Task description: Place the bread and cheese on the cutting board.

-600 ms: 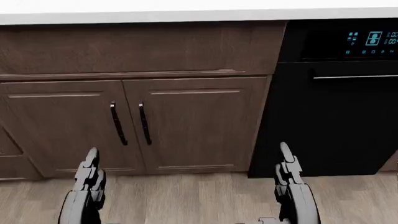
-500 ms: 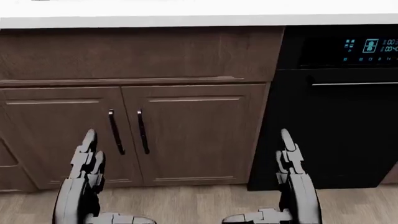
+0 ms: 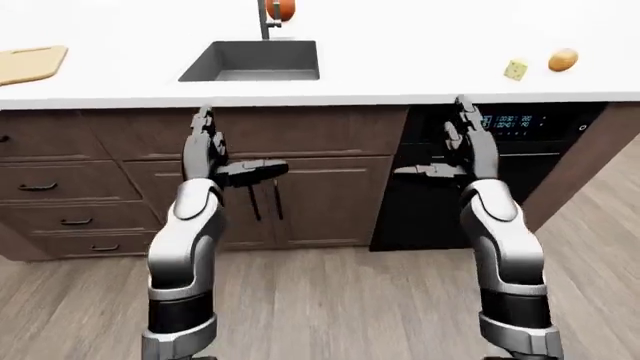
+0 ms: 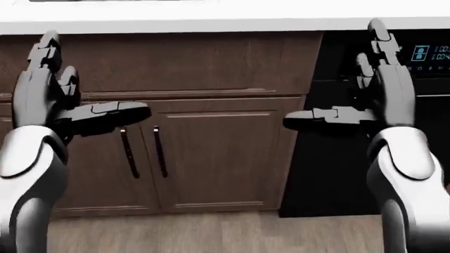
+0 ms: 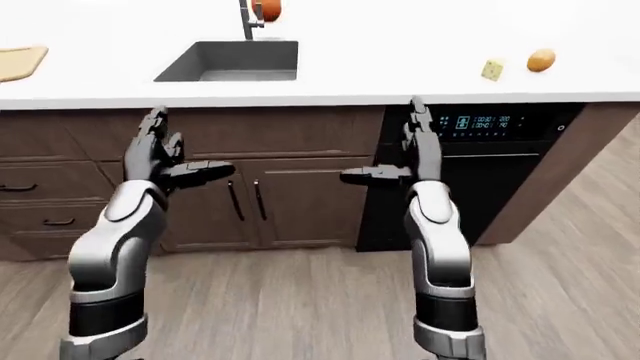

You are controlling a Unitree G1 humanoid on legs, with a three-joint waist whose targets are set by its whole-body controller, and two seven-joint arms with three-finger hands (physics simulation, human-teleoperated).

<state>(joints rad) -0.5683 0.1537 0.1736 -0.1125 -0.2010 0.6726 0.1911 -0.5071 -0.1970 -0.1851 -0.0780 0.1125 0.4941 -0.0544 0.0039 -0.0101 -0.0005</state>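
The bread [image 3: 563, 59], a brown round roll, lies on the white counter at the top right of the left-eye view. The cheese [image 3: 516, 70], a pale yellow wedge, lies just left of it. The wooden cutting board [image 3: 30, 62] lies at the counter's far left. My left hand [image 3: 236, 146] is open and empty, fingers pointing up, held before the cabinet below the sink. My right hand [image 3: 432, 139] is open and empty, raised before the dishwasher's top edge. Both hands are below the counter edge, far from the food and the board.
A grey sink [image 3: 250, 61] with a dark faucet [image 3: 268, 19] sits in the counter between the board and the food; an orange object [image 3: 285, 9] stands by the faucet. A black dishwasher [image 3: 470, 202] is on the right, brown cabinets [image 3: 90, 187] on the left, wood floor below.
Both hands have risen from the bottom of the head view to near the counter edge, thumbs now spread inward. The head view has shifted slightly.
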